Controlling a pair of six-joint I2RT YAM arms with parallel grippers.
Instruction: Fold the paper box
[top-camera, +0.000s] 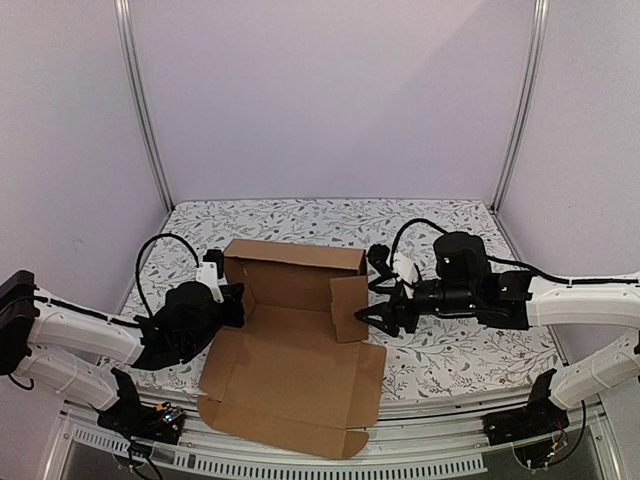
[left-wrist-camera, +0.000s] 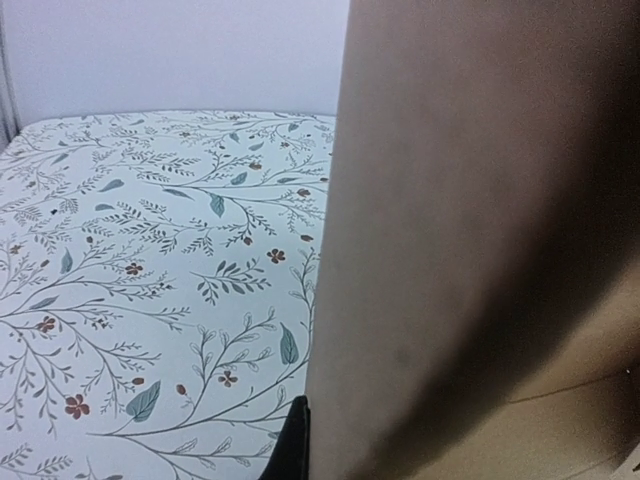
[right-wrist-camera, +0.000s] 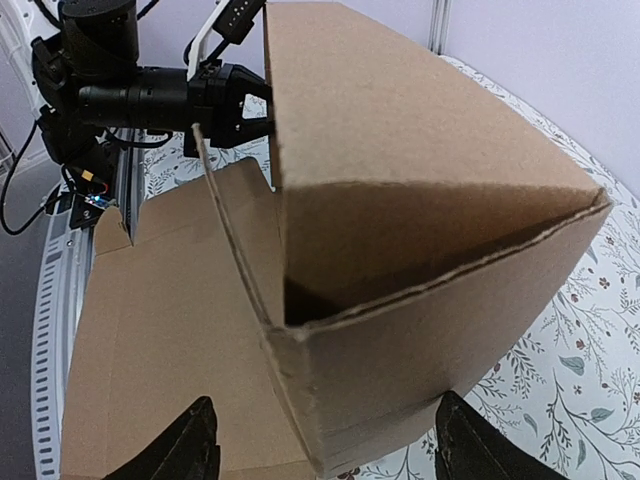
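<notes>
The paper box (top-camera: 290, 370) is a brown cardboard sheet, part raised. Its back wall stands upright and its large front panel lies flat, reaching past the table's near edge. My left gripper (top-camera: 232, 300) is shut on the box's left side wall. In the left wrist view that wall (left-wrist-camera: 480, 250) fills the right half, and only one black finger (left-wrist-camera: 293, 445) shows against it. My right gripper (top-camera: 372, 318) stands open at the raised right side flap. In the right wrist view its gripper (right-wrist-camera: 330, 445) straddles the box's corner (right-wrist-camera: 400, 150), with both fingertips (right-wrist-camera: 195, 440) apart from the cardboard.
A floral cloth (top-camera: 450, 350) covers the table, bare to the right of the box and behind it. Metal frame posts (top-camera: 145, 120) and lilac walls enclose the back and sides. A slotted rail (top-camera: 420, 460) runs along the near edge between the arm bases.
</notes>
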